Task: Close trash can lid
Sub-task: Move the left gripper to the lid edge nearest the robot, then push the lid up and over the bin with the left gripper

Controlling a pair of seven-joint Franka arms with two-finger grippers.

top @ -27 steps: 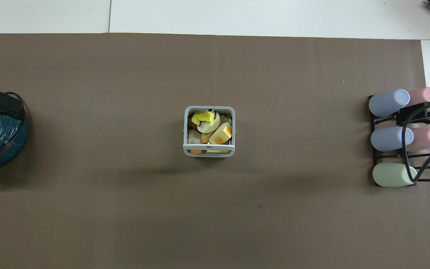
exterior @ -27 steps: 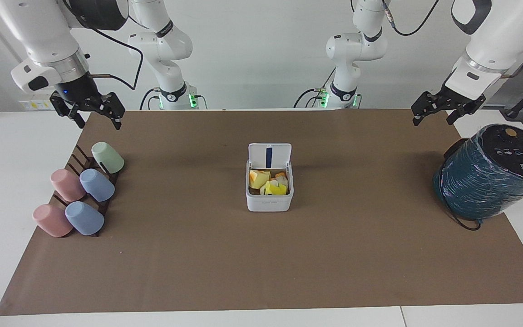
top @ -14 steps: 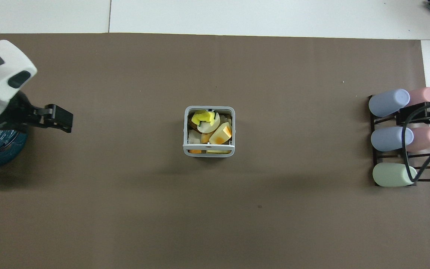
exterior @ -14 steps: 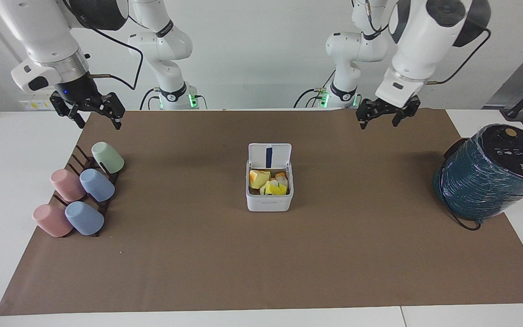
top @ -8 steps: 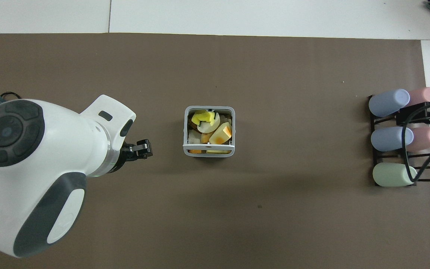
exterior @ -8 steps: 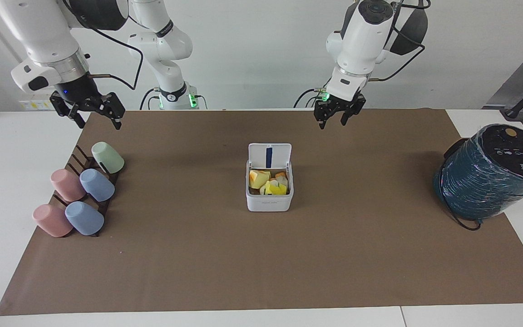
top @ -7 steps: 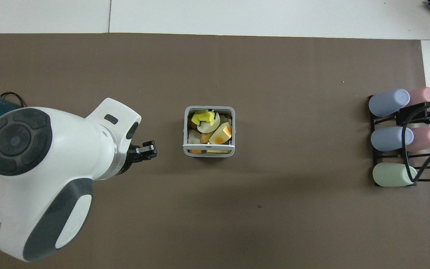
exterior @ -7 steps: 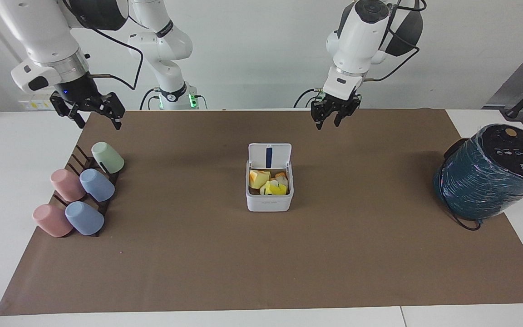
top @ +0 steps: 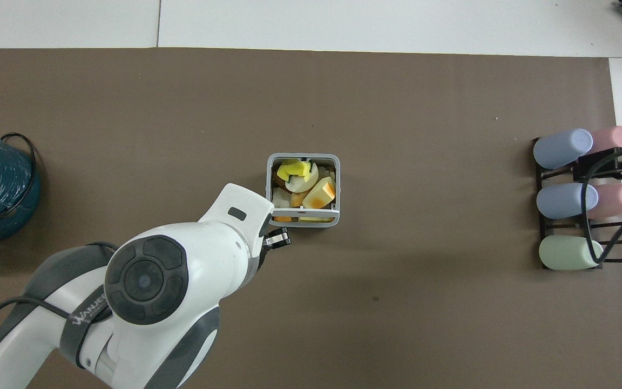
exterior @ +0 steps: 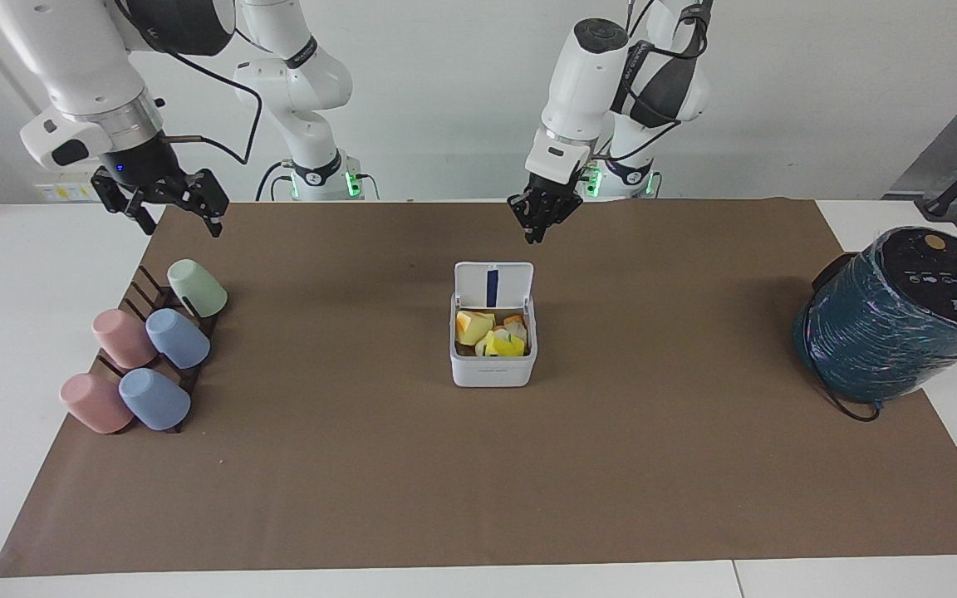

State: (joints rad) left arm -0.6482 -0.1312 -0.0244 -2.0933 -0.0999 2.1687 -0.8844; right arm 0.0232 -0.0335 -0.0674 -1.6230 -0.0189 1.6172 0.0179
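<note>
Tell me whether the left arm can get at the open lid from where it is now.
Probably yes. The left gripper hangs in the air just on the robots' side of the upright lid, not touching it. Nothing stands between them. The right gripper waits over the cup rack.

"WANJEC…" lettering, partly readable, on left arm (top: 89, 313)

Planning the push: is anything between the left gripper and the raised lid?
Nothing visible. The left gripper is over bare mat beside the upright lid of the trash can.
</note>
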